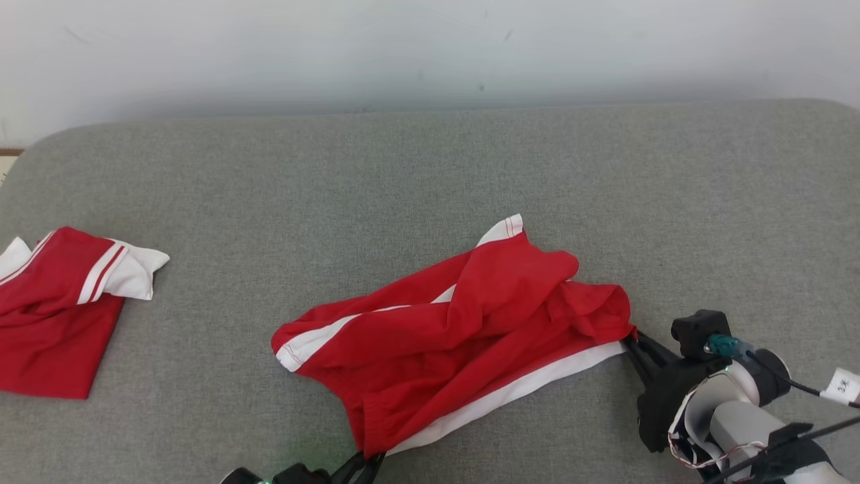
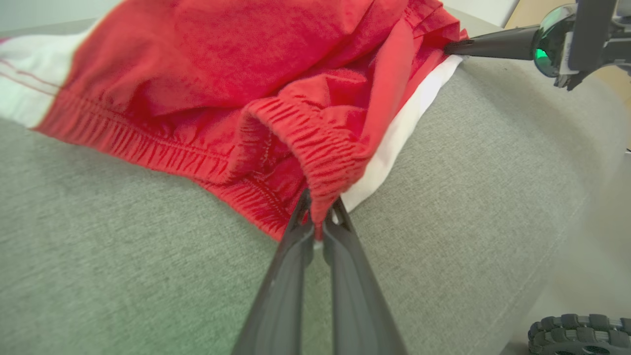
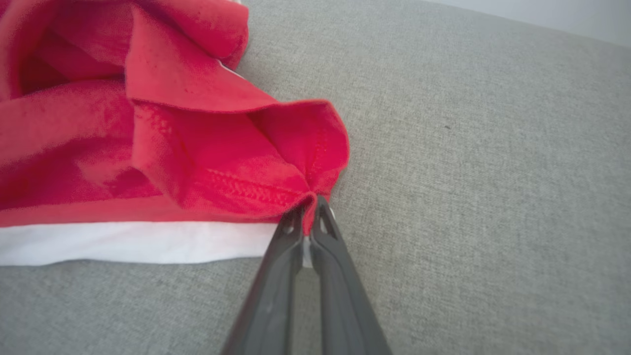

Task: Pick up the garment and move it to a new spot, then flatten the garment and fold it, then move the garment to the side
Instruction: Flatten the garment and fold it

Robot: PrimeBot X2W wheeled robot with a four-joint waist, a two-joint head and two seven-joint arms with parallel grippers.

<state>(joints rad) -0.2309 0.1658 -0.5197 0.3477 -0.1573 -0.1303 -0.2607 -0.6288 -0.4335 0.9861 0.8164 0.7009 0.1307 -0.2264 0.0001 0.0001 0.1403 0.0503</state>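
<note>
The red shorts (image 1: pixel 463 323) are lying crumpled near the grey tabletop's (image 1: pixel 430 168) front edge. The left tool (image 2: pixel 318 224) is clamping closed on the waistband (image 2: pixel 315 148), and the right tool (image 3: pixel 308 217) on what looks like a hem corner (image 3: pixel 320 162), spreading the grip for an even lift.

Reads as a robot test room or lab bay more than a home. The work surface is a wide grey fabric-covered pad (image 1: pixel 430 175) with rounded corners, up against a plain white wall (image 1: pixel 430 47) with a few scuff marks. Two near-identical sports pieces lie on it: a red-and-white garment (image 1: pixel 457 323) mid-pad and a second garment (image 1: pixel 54 316) at the left edge, same colours and trim. The left wrist view catches a treaded black wheel (image 2: pixel 577 335) low beside the pad. Whether the pad is a bed, sofa or padded bench, can't tell.
</note>
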